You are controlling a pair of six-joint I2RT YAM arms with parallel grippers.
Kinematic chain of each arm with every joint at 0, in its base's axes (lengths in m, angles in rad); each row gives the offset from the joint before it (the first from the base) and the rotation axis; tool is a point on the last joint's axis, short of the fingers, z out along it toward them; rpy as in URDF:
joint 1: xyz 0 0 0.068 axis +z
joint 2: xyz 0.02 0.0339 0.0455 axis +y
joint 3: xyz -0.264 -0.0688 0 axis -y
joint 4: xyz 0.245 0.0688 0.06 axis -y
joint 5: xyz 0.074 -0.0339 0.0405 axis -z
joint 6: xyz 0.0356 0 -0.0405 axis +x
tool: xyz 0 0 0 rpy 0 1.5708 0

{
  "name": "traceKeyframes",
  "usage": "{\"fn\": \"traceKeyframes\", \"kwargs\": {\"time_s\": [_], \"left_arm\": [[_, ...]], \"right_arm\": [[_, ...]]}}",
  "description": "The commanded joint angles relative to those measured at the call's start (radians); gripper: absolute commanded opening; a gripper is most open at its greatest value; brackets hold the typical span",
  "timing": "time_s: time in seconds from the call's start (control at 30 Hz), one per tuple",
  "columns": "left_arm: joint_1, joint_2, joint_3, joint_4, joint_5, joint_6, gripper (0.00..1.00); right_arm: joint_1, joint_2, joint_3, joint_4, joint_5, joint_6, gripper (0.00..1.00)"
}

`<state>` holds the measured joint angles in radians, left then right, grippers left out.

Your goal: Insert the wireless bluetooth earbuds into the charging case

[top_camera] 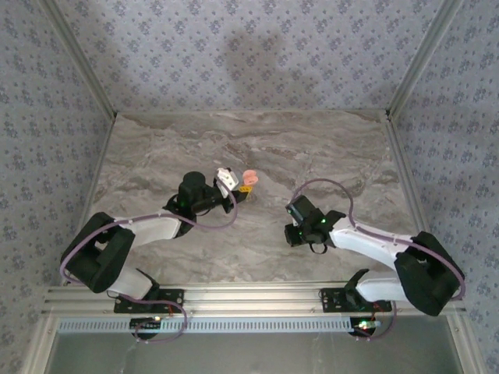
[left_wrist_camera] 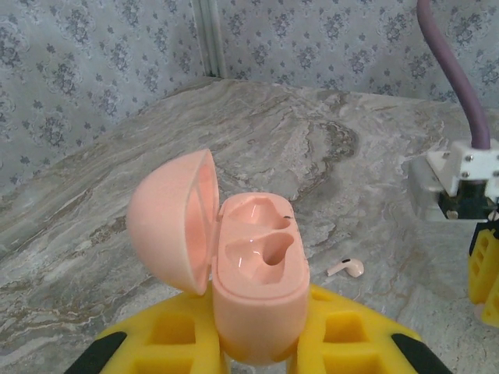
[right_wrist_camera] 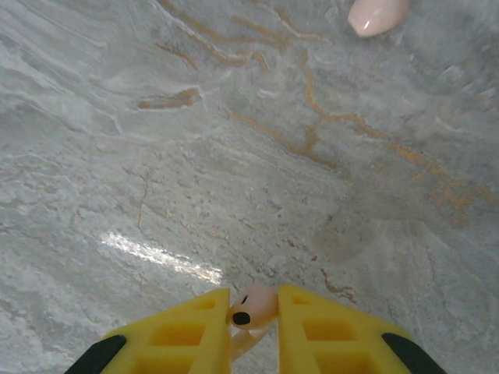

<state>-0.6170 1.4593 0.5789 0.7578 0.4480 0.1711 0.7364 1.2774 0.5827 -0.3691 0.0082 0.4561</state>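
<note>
A pink charging case [left_wrist_camera: 257,288] stands upright in my left gripper [left_wrist_camera: 257,331], which is shut on its lower body. Its lid [left_wrist_camera: 168,218] hangs open to the left and both sockets are empty. From above, the case [top_camera: 249,178] and left gripper [top_camera: 238,187] sit mid-table. One pale pinkish-white earbud [left_wrist_camera: 347,269] lies on the table right of the case. My right gripper [right_wrist_camera: 253,304] is partly open around another earbud [right_wrist_camera: 256,305], head forward, just above the table. It hovers right of centre [top_camera: 295,231].
Marble tabletop [top_camera: 257,140] with patterned walls behind and at both sides. The right arm's wrist and yellow fingers [left_wrist_camera: 483,269] show at the right edge of the left wrist view. A pale pink rounded shape [right_wrist_camera: 376,14] lies at the top of the right wrist view.
</note>
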Motion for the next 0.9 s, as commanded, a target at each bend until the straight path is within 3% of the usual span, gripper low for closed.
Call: {"fn": "traceKeyframes", "kwargs": {"time_s": [0.0,0.23,0.5,0.73,0.87], "left_arm": [[0.008,-0.031,0.002,0.009,0.004,-0.015,0.07],[0.01,-0.024,0.009,0.011,0.011,-0.031,0.07],[0.011,-0.007,0.035,-0.017,0.034,-0.033,0.07],[0.017,0.0,0.05,-0.036,0.038,-0.031,0.07],[0.025,0.004,0.05,-0.037,0.04,-0.037,0.07]], "right_arm": [[0.01,0.027,0.034,-0.04,-0.004,-0.007,0.2],[0.008,0.065,0.074,-0.091,-0.065,-0.062,0.26],[-0.013,0.003,0.146,-0.183,-0.128,0.005,0.45],[-0.049,-0.077,0.251,-0.48,-0.063,0.36,0.43],[-0.083,-0.005,0.292,-0.625,-0.134,0.564,0.43]]}}
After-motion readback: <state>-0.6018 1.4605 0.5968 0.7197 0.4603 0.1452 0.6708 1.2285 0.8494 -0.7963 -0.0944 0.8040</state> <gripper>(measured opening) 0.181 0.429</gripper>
